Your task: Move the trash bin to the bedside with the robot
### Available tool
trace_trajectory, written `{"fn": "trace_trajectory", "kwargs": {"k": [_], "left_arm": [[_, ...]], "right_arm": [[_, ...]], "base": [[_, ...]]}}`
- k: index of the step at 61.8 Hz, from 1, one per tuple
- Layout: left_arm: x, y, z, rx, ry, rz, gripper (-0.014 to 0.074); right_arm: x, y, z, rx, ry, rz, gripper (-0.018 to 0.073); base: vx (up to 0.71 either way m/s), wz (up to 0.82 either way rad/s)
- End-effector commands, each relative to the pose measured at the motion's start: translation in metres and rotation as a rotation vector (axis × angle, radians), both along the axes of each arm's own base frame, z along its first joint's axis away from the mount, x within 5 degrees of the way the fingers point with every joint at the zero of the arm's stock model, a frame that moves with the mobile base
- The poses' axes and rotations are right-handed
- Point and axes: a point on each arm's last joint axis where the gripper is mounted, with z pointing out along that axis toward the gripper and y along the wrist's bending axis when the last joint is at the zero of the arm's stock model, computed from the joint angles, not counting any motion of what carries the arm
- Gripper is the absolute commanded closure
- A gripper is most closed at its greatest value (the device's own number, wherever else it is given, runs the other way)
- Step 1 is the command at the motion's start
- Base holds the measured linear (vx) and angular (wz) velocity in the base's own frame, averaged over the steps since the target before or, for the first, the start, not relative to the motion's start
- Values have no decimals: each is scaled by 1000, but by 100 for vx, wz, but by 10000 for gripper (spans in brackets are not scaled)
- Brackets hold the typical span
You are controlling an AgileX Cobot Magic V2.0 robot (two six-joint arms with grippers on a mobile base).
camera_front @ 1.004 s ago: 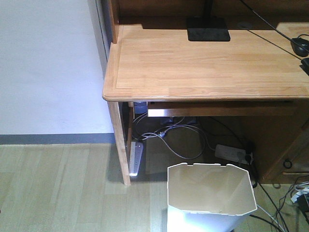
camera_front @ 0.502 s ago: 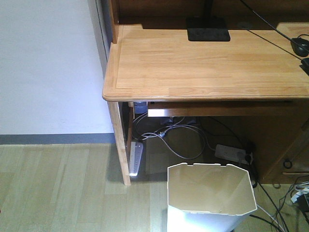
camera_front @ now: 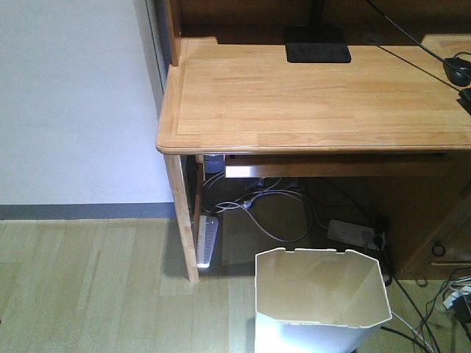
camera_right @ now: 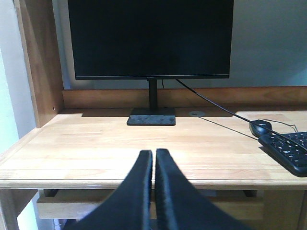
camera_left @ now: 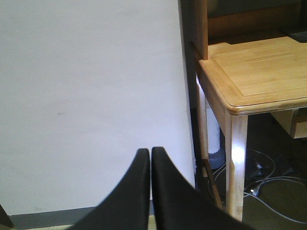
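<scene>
Wood floor (camera_front: 88,287): one trash bin (camera_front: 321,288); desk (camera_front: 309,95): one monitor (camera_right: 149,38).

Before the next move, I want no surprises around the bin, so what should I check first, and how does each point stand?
1. Is the trash bin upright, with nothing visible inside? Ok.
2. Is the trash bin gripped? Not ok; neither tool touches it.
3. Is the left tool open for a grasp? Not ok; it is shut, empty and facing the wall.
4. Is the right tool open? Not ok; it is shut, empty and facing the desk.
5. Is the floor around the bin free? Not ok; cables and a power strip lie behind it under the desk.
6. Is the bedside located? Cannot tell; no bed is in view.
</scene>
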Motion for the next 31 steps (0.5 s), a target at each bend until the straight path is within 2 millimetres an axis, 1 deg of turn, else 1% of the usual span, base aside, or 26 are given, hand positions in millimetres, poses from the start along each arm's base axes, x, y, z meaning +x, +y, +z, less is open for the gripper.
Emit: {"fn": "trace_trajectory", "kwargs": {"k": [1,10,17,22,31], "left_arm": [[1,-1,-3,-8,-54,-16,602],[1,-1,-3,-8,-54,-16,602],[1,-1,-3,-8,-54,-16,602],[1,-1,-3,-8,-54,-16,602],[1,-1,-3,-8,-54,-16,602]], "right_arm": [[-1,0,6,-4,-113,-1,570],[-3,0,18,-1,-220,1,570],[-6,0,36,-2,-243,0,570],[-5,0,53,-2,-207,-1,570],[10,0,75,-3,-57,-4,570]], "base": [[0,0],[0,0],[0,0],[0,0],[0,0]]}}
